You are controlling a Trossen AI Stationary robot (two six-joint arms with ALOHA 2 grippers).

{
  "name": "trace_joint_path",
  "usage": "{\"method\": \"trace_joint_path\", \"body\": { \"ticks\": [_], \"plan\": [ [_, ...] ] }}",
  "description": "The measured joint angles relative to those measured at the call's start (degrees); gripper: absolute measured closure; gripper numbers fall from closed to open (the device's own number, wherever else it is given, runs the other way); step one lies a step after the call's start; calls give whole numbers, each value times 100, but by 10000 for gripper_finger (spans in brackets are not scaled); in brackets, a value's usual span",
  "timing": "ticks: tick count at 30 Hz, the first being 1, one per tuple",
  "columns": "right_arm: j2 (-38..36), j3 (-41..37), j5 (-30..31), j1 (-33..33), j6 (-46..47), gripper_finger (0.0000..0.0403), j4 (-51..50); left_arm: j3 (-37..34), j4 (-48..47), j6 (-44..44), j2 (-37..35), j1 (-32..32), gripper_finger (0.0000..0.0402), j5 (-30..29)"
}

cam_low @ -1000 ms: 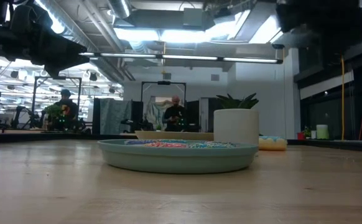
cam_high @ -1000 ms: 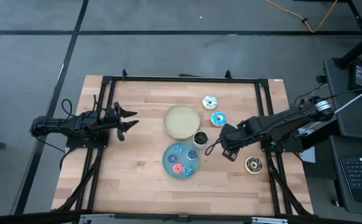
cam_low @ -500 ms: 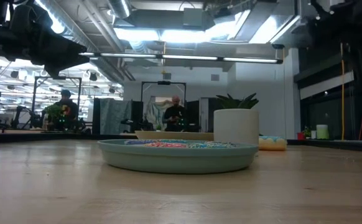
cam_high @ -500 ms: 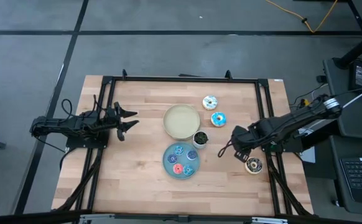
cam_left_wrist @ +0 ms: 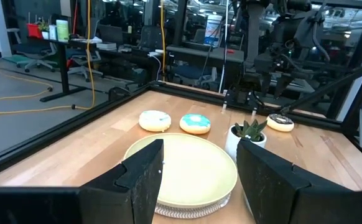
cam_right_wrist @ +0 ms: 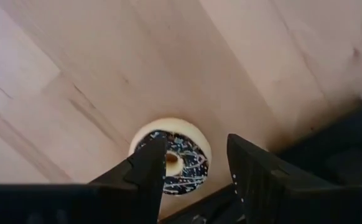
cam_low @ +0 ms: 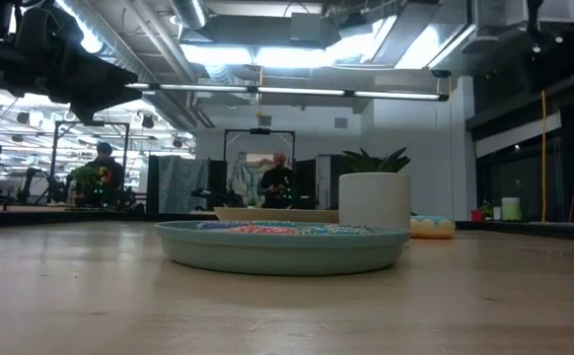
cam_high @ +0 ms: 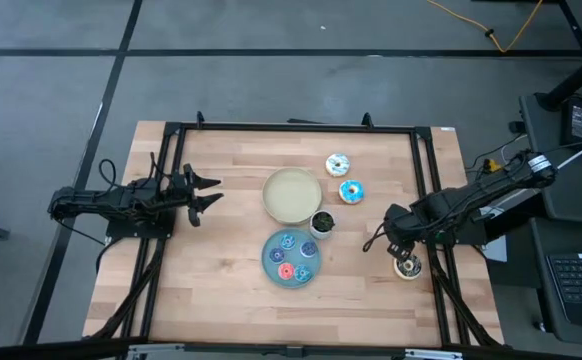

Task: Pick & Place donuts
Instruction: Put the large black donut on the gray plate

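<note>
The dark brown donut point(cam_high: 408, 267) lies flat on the wood near the table's right edge. My right gripper point(cam_high: 401, 252) hangs open just above it, pointing down; in the right wrist view the donut point(cam_right_wrist: 180, 151) shows between and partly behind the fingers point(cam_right_wrist: 196, 144). The white-iced donut point(cam_high: 337, 164) and the light-blue-iced donut point(cam_high: 350, 191) lie on the table toward the far edge. Several tiny donuts point(cam_high: 289, 256) lie on the blue plate point(cam_high: 268, 262). My left gripper point(cam_high: 214, 192) waits open at the table's left side.
A cream plate point(cam_high: 292, 195) sits mid-table, with a small potted plant point(cam_high: 322, 222) between it and the blue plate. A black frame rail point(cam_high: 437, 250) runs close beside the brown donut. Bare wood lies at the near side and on the left.
My right gripper has travelled from beside the potted plant toward the table's right edge and slightly toward the near edge, ending over the dark brown donut. The donuts and plates have stayed in place.
</note>
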State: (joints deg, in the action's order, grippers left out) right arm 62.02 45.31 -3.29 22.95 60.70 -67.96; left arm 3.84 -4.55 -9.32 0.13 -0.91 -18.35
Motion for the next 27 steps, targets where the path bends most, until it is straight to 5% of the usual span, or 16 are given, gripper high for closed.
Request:
{"method": "trace_joint_path", "body": {
  "ticks": [14,27],
  "plan": [
    [-311,-447,-442,504,600,233,43,0,1,0,1,-2,205,0],
    [10,-447,-437,775,-1468,233,130,0,-1,0,1,-2,205,0]
  ]
}}
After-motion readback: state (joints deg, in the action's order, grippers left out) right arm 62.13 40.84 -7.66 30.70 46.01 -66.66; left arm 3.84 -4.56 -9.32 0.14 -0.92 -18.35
